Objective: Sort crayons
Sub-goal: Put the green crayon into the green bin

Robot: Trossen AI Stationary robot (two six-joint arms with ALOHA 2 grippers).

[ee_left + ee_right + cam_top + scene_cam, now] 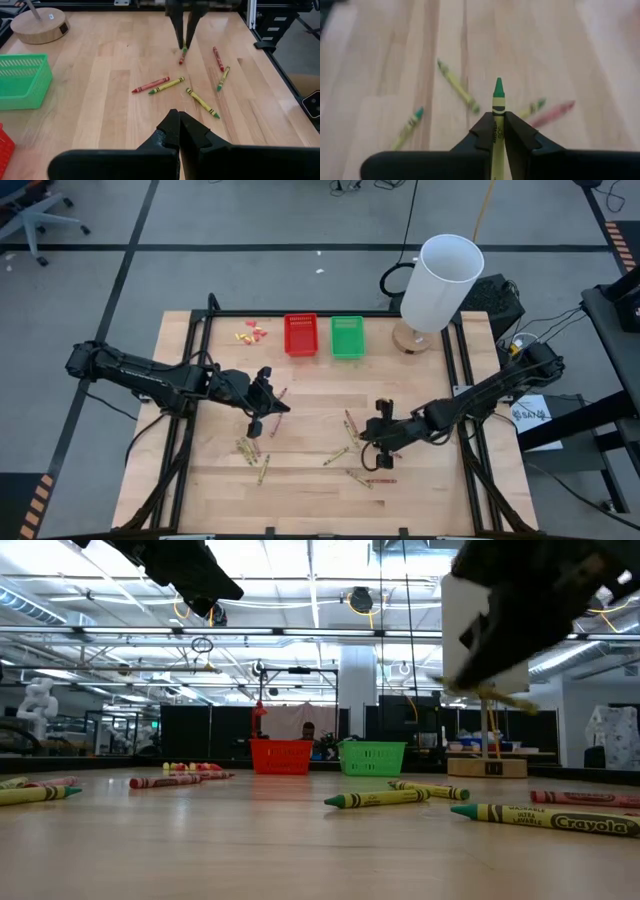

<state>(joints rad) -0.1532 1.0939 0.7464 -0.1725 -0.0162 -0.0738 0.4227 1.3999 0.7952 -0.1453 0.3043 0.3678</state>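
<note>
Reddish and yellow-green crayons lie scattered flat on the wooden table (310, 400), in a left cluster (252, 452) and a right cluster (350, 465). My right gripper (381, 434) hovers over the right cluster, shut on a yellow-green crayon with a green tip (498, 88). It also shows in the left wrist view (184, 35) and the low view (497, 630). My left gripper (264, 398) is shut and empty (178, 120) above the table's left middle. A red basket (301, 335) and a green basket (347, 337) stand at the far edge. My right gripper pinches the crayon's shaft (498, 126) between its two fingers. The crayon lies along the fingers, and its green tip sticks out past the fingertips. The fingers slant down toward the table. The crayon is lifted clear of the table (512, 698).
A white lamp (440, 275) on a round wooden base (412, 340) stands at the far right. Small yellow and pink scraps (252, 333) lie left of the red basket. Black frame rails run along the table's sides.
</note>
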